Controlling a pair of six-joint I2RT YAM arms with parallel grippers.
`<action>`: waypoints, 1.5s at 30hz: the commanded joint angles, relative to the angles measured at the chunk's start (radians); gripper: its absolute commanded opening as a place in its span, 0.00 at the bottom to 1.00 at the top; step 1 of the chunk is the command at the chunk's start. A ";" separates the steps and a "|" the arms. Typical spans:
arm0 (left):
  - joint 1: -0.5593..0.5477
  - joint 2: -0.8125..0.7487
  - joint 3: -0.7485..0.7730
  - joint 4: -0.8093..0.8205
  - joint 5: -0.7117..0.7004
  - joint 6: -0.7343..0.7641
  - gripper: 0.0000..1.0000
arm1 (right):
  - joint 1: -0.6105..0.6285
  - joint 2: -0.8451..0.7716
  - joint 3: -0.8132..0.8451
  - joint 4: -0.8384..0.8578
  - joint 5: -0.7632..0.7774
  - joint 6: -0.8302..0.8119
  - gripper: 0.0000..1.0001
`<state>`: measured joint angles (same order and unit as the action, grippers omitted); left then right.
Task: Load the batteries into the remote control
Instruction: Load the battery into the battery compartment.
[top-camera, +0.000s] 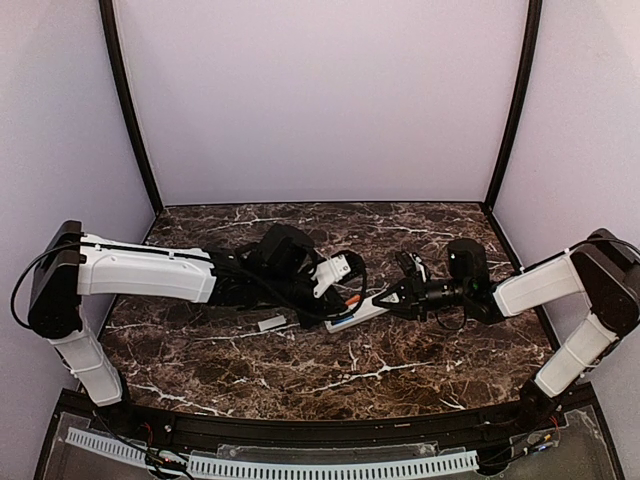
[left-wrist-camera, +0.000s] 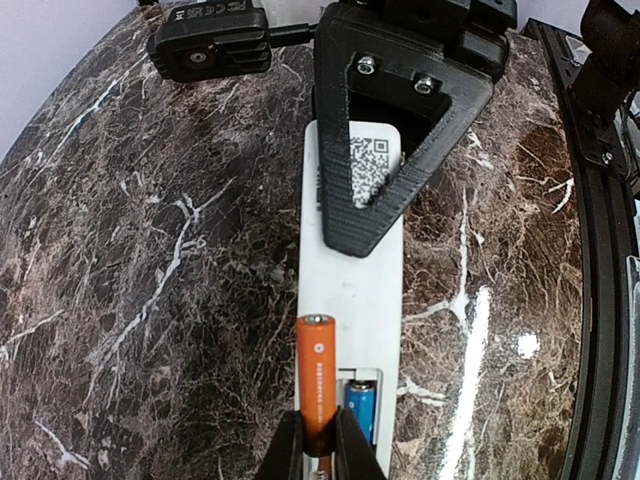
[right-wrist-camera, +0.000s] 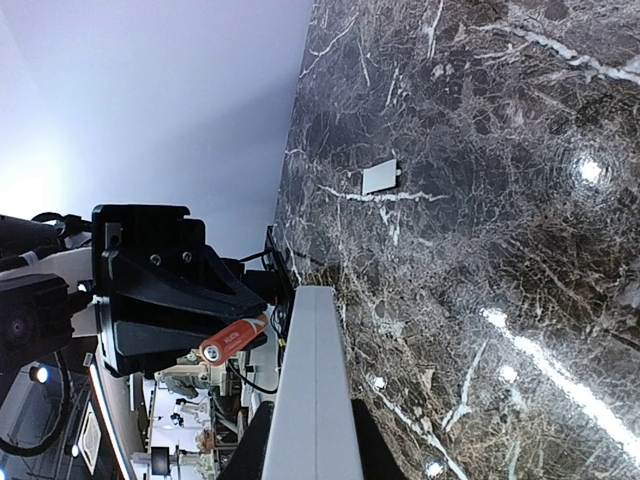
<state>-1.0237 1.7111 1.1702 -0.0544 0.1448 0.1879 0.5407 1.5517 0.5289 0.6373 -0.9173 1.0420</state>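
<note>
The white remote control (left-wrist-camera: 350, 290) is held back side up above the marble table, its battery bay open at the near end. The blue battery (left-wrist-camera: 361, 408) sits in the bay's right slot. My left gripper (left-wrist-camera: 319, 440) is shut on the orange battery (left-wrist-camera: 315, 380), held over the bay's left side. My right gripper (right-wrist-camera: 312, 440) is shut on the remote's (right-wrist-camera: 310, 390) far end; the orange battery (right-wrist-camera: 232, 340) shows beyond it. In the top view the left gripper (top-camera: 340, 295) and right gripper (top-camera: 392, 298) meet over the remote (top-camera: 355, 312).
The small white battery cover (top-camera: 272, 323) lies on the table left of the remote, also in the right wrist view (right-wrist-camera: 379, 177). The table's (top-camera: 300, 370) front edge carries a black rail (left-wrist-camera: 605, 250).
</note>
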 joint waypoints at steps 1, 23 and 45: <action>0.002 0.000 -0.003 -0.020 0.035 0.010 0.01 | -0.002 0.014 -0.002 0.058 -0.018 0.016 0.00; 0.002 0.025 0.002 -0.068 -0.017 0.034 0.05 | -0.008 0.008 -0.018 0.123 -0.037 0.067 0.00; -0.001 0.015 -0.005 -0.067 0.034 0.049 0.06 | -0.013 0.010 -0.024 0.132 -0.029 0.073 0.00</action>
<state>-1.0233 1.7309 1.1702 -0.0769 0.1471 0.2260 0.5343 1.5562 0.5076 0.6888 -0.9279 1.1095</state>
